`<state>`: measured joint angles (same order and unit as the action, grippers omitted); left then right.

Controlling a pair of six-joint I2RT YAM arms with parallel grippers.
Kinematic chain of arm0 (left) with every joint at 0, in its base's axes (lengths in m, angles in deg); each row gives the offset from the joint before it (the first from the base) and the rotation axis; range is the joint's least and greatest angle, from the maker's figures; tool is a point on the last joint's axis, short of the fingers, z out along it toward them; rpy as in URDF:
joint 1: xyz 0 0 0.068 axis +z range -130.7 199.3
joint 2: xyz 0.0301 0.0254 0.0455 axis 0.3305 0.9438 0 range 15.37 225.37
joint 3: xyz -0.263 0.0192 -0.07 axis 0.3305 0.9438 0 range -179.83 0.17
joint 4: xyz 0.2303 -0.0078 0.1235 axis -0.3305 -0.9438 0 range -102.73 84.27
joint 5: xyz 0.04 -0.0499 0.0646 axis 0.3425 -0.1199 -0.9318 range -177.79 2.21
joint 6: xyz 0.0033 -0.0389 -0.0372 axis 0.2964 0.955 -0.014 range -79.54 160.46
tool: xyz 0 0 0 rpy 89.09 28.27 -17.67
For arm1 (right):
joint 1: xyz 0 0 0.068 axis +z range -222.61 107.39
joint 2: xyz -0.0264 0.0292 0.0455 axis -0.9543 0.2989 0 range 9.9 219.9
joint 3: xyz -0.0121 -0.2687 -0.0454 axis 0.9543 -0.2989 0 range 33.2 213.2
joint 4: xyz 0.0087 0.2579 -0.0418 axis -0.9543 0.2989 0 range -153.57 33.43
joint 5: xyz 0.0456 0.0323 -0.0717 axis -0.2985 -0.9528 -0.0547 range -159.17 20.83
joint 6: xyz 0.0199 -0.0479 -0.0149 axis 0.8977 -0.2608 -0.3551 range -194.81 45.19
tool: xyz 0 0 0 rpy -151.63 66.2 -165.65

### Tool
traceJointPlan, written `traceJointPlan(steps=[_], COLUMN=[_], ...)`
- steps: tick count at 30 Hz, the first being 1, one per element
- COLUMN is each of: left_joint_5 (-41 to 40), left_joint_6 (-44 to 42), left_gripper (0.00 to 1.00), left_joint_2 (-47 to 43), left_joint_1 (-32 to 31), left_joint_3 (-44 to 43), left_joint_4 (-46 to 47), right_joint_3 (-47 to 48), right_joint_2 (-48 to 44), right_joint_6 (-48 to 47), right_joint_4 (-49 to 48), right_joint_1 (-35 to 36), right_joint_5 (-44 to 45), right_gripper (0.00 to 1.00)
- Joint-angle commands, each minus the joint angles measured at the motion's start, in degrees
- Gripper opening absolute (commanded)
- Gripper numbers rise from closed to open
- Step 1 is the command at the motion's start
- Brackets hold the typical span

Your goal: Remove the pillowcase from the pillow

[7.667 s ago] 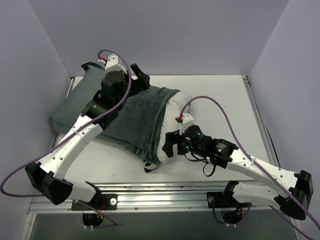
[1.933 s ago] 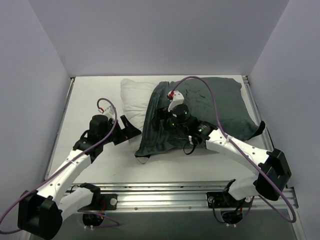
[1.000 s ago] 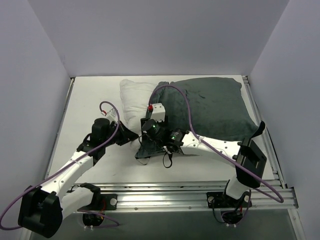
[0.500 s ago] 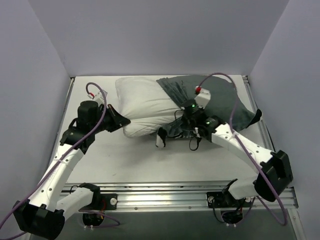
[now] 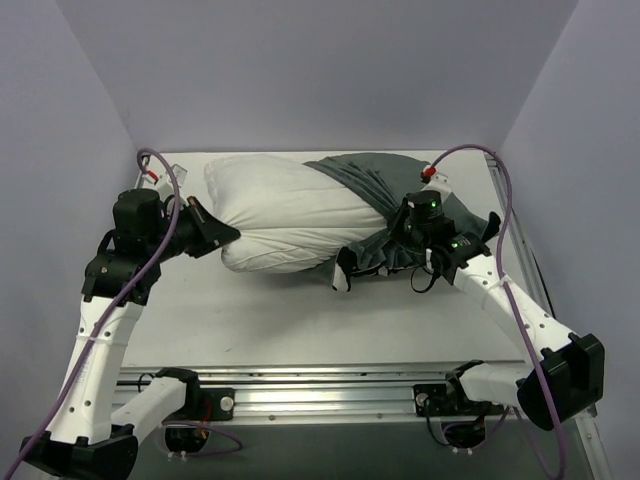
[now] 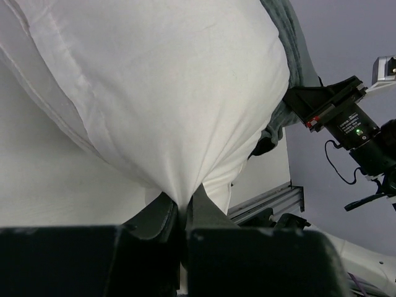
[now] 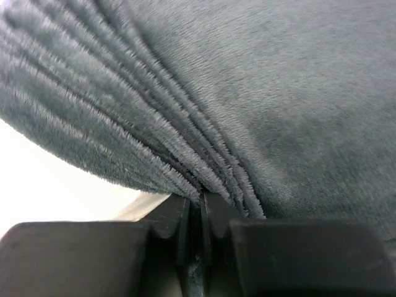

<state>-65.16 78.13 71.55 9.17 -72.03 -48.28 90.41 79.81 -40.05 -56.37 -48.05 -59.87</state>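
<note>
The white pillow [image 5: 285,215] lies across the middle of the table, its left end bare and its right end still inside the dark grey-green pillowcase [image 5: 375,180]. My left gripper [image 5: 228,236] is shut on a pinch of the pillow's white fabric [image 6: 185,124] at its lower left corner. My right gripper [image 5: 398,250] is shut on bunched folds of the pillowcase [image 7: 260,93] at the pillow's right end. The cloth fans out in pleats from those jaws. A striped corner of the pillowcase [image 5: 343,272] hangs down at the front.
The white table [image 5: 290,320] has a metal rail [image 5: 330,385] along its near edge and another rail [image 5: 520,250] at the right. Grey walls close in the left, back and right. The right arm's cable [image 5: 470,152] arcs over the back right corner.
Both arms pulled apart: the left gripper drew the pillow leftward and more white pillow is bare, while the right gripper shut on the pillowcase and moved right with it.
</note>
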Motion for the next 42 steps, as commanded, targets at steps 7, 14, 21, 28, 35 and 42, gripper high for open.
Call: traceJointPlan(steps=[7,14,21,28,35,42], left_joint_5=[-6.38,-5.93,-3.29,-19.73,-24.39,-20.26], left_joint_6=[-6.19,-14.81,-17.64,-22.11,-25.81,-13.95], left_gripper=[0.32,0.95,0.94,0.94,0.94,0.98], left_joint_2=[-9.51,-13.21,-1.53,18.92,32.05,33.64], left_joint_1=[3.19,3.19,1.09,-15.53,-20.71,-23.00], left_joint_3=[5.84,5.15,-0.48,-10.74,-10.08,10.28], left_joint_4=[-4.90,-11.33,0.86,10.81,10.38,19.94], right_joint_3=[4.47,9.66,10.82,11.16,13.36,17.23], right_joint_2=[-5.66,-6.37,-3.55,-1.01,3.12,9.36], right_joint_6=[-13.40,-17.70,-18.07,-18.68,-20.26,-23.51], right_joint_4=[7.12,6.42,4.93,3.26,2.03,0.97], right_joint_1=[5.58,6.29,6.64,7.78,9.10,11.91], right_joint_5=[-4.11,-12.73,-14.13,-12.38,-9.57,-4.21], right_gripper=[0.40,0.72,0.82,0.84,0.84,0.84])
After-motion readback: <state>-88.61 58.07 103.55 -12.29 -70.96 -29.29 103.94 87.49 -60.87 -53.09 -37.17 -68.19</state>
